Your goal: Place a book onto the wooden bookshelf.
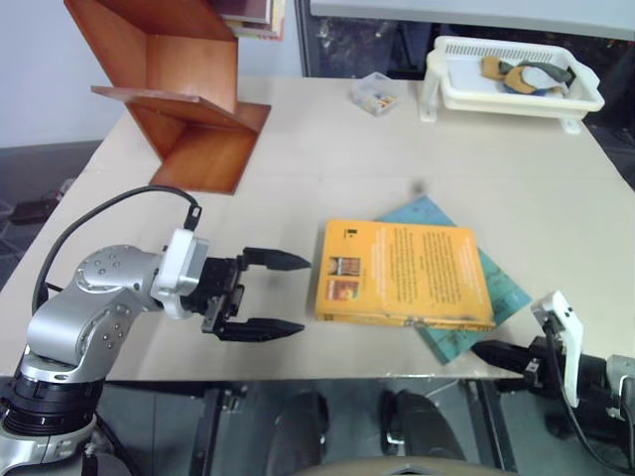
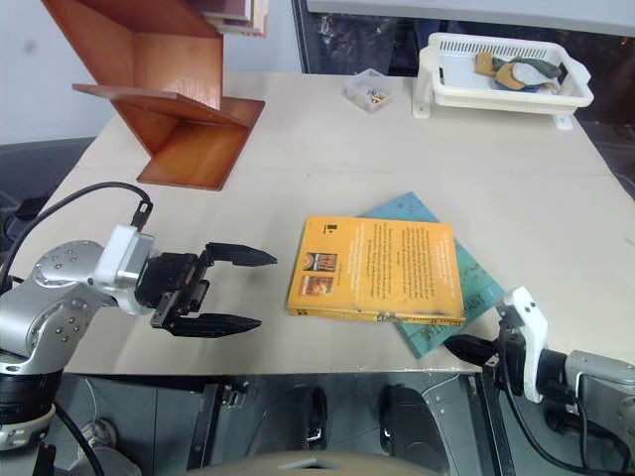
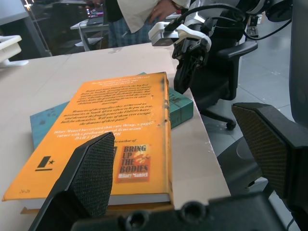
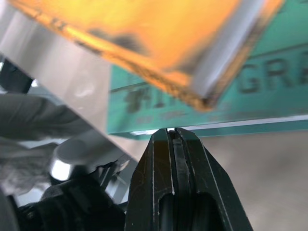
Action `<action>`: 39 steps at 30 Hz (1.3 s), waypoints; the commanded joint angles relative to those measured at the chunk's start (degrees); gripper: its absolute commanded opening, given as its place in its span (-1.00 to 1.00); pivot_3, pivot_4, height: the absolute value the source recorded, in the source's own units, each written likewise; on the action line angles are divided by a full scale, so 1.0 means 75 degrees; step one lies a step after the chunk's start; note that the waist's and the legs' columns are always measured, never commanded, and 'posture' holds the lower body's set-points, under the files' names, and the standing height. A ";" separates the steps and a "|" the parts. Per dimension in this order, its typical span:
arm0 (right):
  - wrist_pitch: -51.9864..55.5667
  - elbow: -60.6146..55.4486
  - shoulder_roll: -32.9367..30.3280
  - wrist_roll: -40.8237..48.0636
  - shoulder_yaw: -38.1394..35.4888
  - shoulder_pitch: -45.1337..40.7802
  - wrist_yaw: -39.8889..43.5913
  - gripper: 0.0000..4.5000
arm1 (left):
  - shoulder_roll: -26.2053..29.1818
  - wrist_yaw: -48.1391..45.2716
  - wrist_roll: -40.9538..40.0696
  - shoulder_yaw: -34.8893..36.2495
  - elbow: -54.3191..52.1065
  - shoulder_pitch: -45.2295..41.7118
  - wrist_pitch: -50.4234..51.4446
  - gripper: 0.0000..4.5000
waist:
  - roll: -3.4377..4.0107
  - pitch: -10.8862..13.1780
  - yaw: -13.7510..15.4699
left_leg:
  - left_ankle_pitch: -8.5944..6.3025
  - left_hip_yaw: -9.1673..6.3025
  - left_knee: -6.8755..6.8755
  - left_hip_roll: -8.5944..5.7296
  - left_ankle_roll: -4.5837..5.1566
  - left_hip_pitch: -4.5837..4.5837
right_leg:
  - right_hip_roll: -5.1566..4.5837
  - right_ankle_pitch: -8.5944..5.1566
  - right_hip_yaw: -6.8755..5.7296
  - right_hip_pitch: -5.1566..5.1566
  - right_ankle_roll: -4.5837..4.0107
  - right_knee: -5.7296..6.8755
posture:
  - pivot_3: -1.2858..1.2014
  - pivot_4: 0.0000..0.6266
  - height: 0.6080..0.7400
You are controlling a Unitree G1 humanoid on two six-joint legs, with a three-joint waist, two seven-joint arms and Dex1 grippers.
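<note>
The orange-yellow book lies flat near the table's front edge, on top of a thinner teal book. My left gripper hovers just left of the book's short side, open wide, with its fingers pointing at that side and nothing between them. My right gripper is shut and empty. It sits at the table's front edge with its tip just beside the teal book's front corner. The wooden bookshelf stands at the far left of the table.
A white basket tray with small items stands at the far right, and a small clear box sits beside it. Books rest on the shelf's top. A person and an office chair are beyond the table's edge.
</note>
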 commanded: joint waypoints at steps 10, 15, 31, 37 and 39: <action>-0.0864 0.0601 0.0793 -0.0713 0.1231 -0.1113 -0.0900 -0.97 | 0.0050 0.0281 -0.0201 0.0234 -0.0212 0.0014 0.0134 1.00 | 0.0003 0.0001 -0.0012 | 0.0000 -0.0010 0.0003 0.0006 0.0000 0.0011 | 0.0013 0.0004 -0.0002 0.0007 0.0005 0.0005 | 0.03 -0.52 1.00; -0.1694 0.1485 0.1575 -0.1518 0.1905 -0.2124 -0.1292 -0.97 | -0.0060 0.0905 -0.0525 0.0556 -0.0406 0.0424 0.0526 1.00 | -0.0005 -0.0002 -0.0066 | 0.0001 0.0000 0.0010 0.0008 0.0001 0.0017 | 0.0013 0.0007 0.0005 0.0008 0.0008 0.0010 | 0.03 -0.52 1.00; -0.2316 0.0766 0.1698 -0.1588 0.2006 -0.2311 -0.0750 -0.97 | -0.0395 0.2499 -0.0876 0.0915 -0.0953 0.1556 0.1125 1.00 | 0.0012 0.0004 -0.0099 | 0.0001 0.0011 0.0003 0.0010 -0.0003 0.0004 | 0.0008 0.0013 0.0015 -0.0020 0.0001 0.0034 | 0.03 -0.52 1.00; -0.2070 -0.0427 0.1169 -0.1188 0.1707 -0.1681 -0.1007 -0.97 | -0.0929 0.2926 0.0030 0.0236 -0.0355 0.1006 0.0563 1.00 | 0.0013 0.0005 0.0006 | 0.0000 0.0020 0.0008 0.0002 -0.0001 -0.0003 | 0.0004 0.0012 0.0016 -0.0019 0.0007 0.0015 | 0.03 -0.52 1.00; -0.2110 -0.0503 0.1208 -0.1284 0.1744 -0.1793 -0.1251 -0.97 | -0.1071 0.3059 0.0366 -0.0007 -0.0089 0.0730 0.0448 1.00 | 0.0013 0.0004 -0.0002 | 0.0001 0.0019 0.0012 0.0003 -0.0001 0.0014 | 0.0005 0.0014 0.0015 -0.0007 0.0005 0.0019 | 0.03 -0.52 1.00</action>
